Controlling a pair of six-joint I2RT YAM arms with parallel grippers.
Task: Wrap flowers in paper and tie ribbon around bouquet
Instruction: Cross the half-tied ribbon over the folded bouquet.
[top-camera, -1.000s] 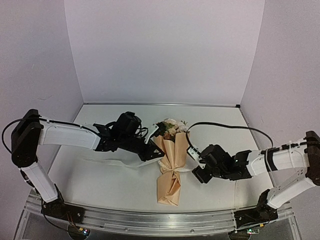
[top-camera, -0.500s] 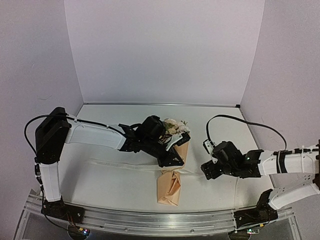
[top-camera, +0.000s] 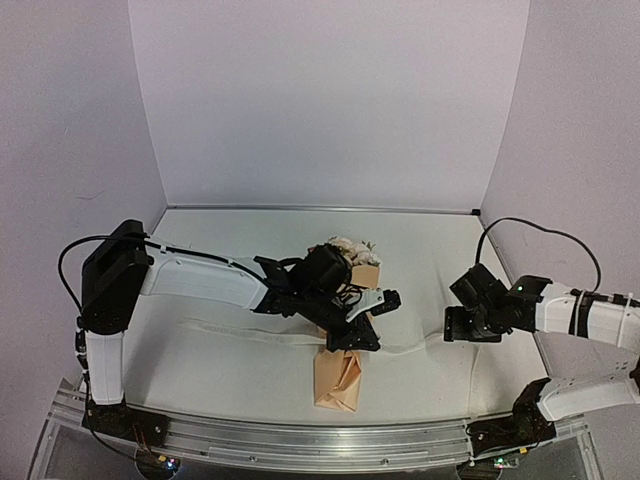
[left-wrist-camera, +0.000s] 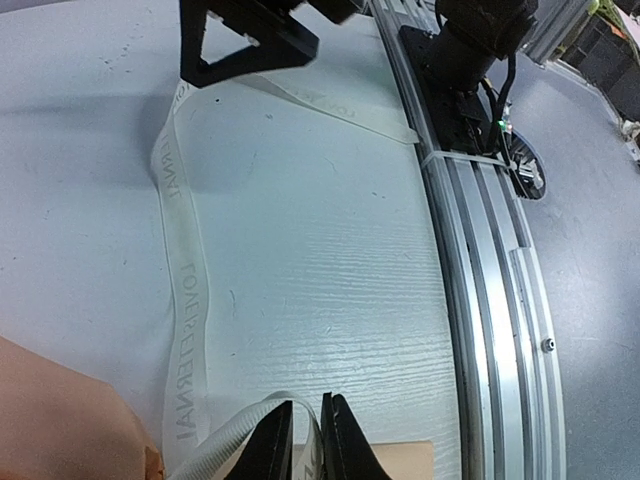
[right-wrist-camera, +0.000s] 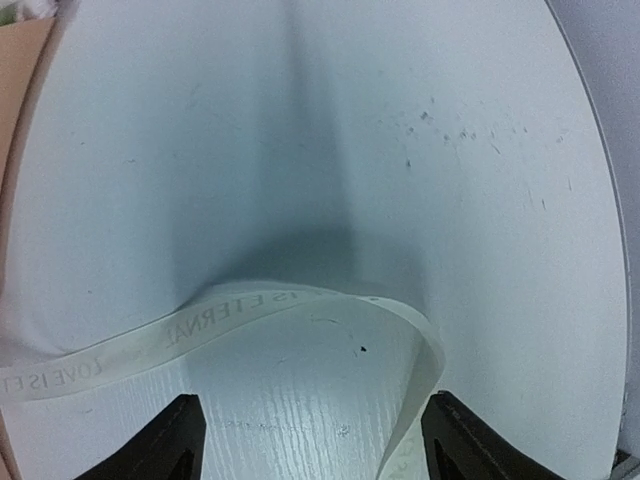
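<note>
On the white desk (top-camera: 190, 370) between lavender walls, the bouquet (top-camera: 338, 375) lies at lower centre. The left fingers (left-wrist-camera: 308, 447), closed on the ribbon (top-camera: 250, 333), have swung across it toward the right. The right fingers (top-camera: 460, 325) have opened, released their end and backed toward the right edge, so the tie looks unfinished.

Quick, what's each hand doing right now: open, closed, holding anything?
Left hand: closed, pinching the ribbon.
Right hand: open, holding nothing; the ribbon lies loose below it.
</note>
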